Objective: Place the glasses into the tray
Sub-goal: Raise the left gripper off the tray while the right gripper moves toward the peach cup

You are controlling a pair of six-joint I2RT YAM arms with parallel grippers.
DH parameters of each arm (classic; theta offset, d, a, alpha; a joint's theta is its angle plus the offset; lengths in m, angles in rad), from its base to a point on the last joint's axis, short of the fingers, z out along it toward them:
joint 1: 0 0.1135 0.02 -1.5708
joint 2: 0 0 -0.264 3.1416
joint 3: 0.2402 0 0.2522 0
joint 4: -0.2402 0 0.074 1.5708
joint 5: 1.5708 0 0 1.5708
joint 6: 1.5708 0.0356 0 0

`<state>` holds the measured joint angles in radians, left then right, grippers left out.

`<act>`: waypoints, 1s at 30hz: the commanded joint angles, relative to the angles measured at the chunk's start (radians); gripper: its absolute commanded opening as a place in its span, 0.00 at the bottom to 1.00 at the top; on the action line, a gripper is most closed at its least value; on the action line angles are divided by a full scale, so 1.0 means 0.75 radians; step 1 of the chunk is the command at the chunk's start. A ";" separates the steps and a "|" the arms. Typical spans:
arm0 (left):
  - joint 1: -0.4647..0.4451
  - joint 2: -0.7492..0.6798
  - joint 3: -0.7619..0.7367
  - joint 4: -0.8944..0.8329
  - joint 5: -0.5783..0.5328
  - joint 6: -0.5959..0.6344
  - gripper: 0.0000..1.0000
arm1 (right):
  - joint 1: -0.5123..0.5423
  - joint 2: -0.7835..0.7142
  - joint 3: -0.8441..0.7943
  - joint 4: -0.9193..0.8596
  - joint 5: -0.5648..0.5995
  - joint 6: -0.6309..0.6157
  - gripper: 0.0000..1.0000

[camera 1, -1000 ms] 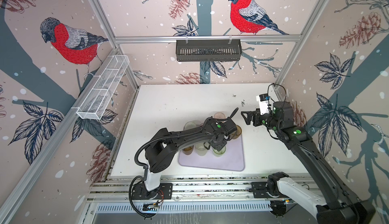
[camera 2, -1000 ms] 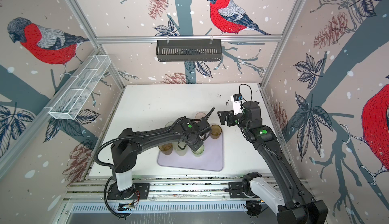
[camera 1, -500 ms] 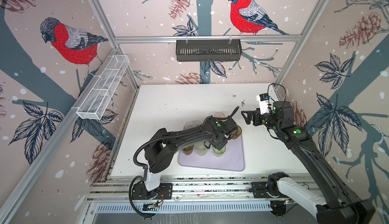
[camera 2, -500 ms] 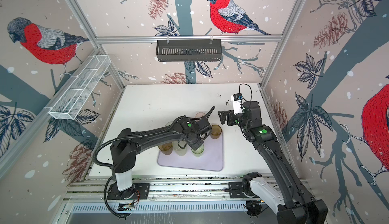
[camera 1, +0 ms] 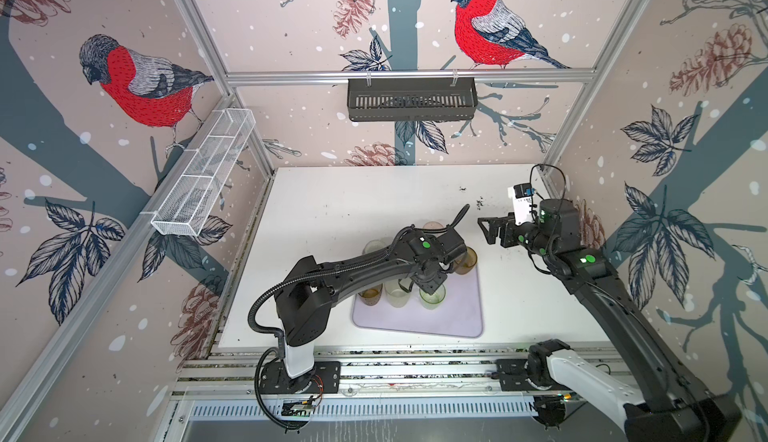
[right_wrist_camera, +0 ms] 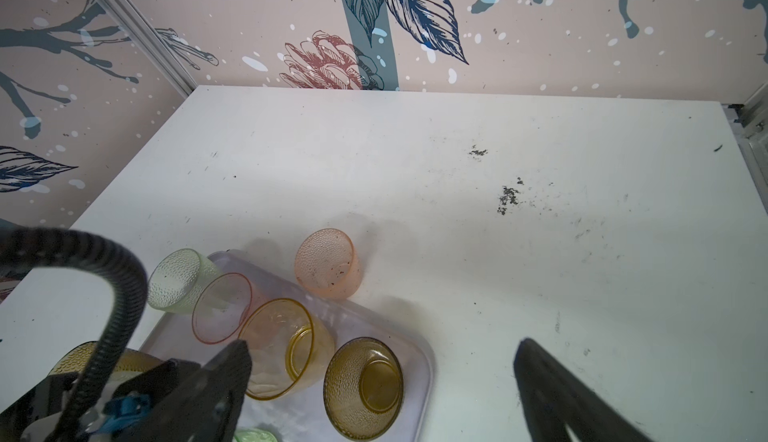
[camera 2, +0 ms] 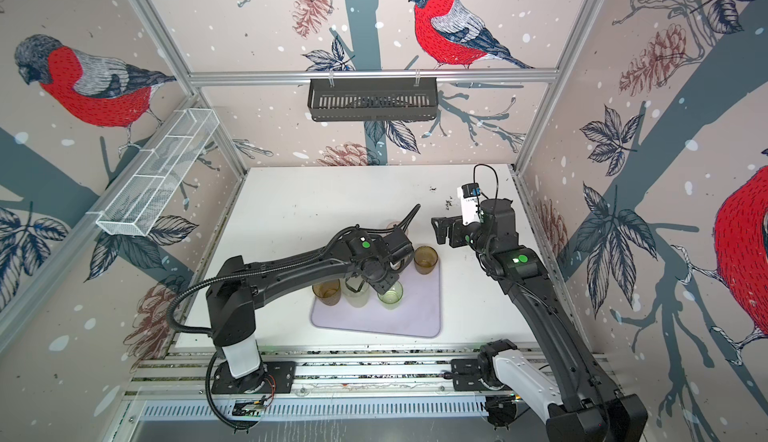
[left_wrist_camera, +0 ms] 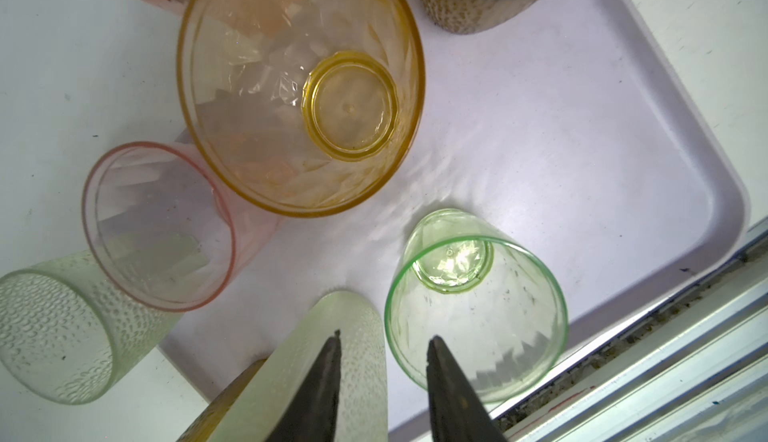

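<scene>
The lilac tray (camera 1: 457, 319) (camera 2: 415, 315) (left_wrist_camera: 582, 170) lies at the table's front. In it stand a bright green glass (left_wrist_camera: 478, 315) (camera 1: 432, 296), a frosted glass (left_wrist_camera: 332, 357) (camera 1: 397, 294), an amber glass (left_wrist_camera: 299, 87), a pink glass (left_wrist_camera: 162, 228) and two brown ones (camera 1: 465, 259) (camera 1: 370, 294). A peach glass (right_wrist_camera: 328, 263) (camera 1: 432, 226) stands on the table behind the tray, and a pale green glass in the tray's back left corner. My left gripper (left_wrist_camera: 382, 336) (camera 1: 430, 283) is open, straddling the green glass's rim without touching it. My right gripper (right_wrist_camera: 384, 350) (camera 1: 486, 228) hovers wide open and empty, right of the tray.
A black slotted basket (camera 1: 411, 99) hangs on the back wall and a white mesh basket (camera 1: 203, 178) on the left wall. The table (camera 1: 353, 203) is bare white behind the glasses. A metal rail (left_wrist_camera: 665, 336) runs just past the tray's front edge.
My left gripper's jaws have opened off the bright green glass, which now stands free in the tray. The right arm has not moved.
</scene>
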<state>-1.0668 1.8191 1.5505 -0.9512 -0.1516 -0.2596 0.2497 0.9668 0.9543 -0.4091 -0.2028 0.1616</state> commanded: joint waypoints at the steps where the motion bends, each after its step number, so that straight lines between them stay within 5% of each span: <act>1: -0.001 -0.038 0.038 -0.022 0.018 -0.051 0.41 | -0.002 0.014 0.030 -0.017 0.055 0.011 1.00; 12: 0.007 -0.107 0.178 -0.067 -0.001 -0.106 0.48 | -0.010 0.115 0.151 -0.191 0.236 0.015 1.00; 30: 0.157 -0.325 0.155 0.018 0.066 -0.170 0.83 | -0.006 0.353 0.364 -0.368 0.327 0.084 1.00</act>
<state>-0.9562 1.5944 1.6745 -0.9672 -0.1062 -0.3691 0.2428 1.2060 1.2018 -0.6544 0.0326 0.2096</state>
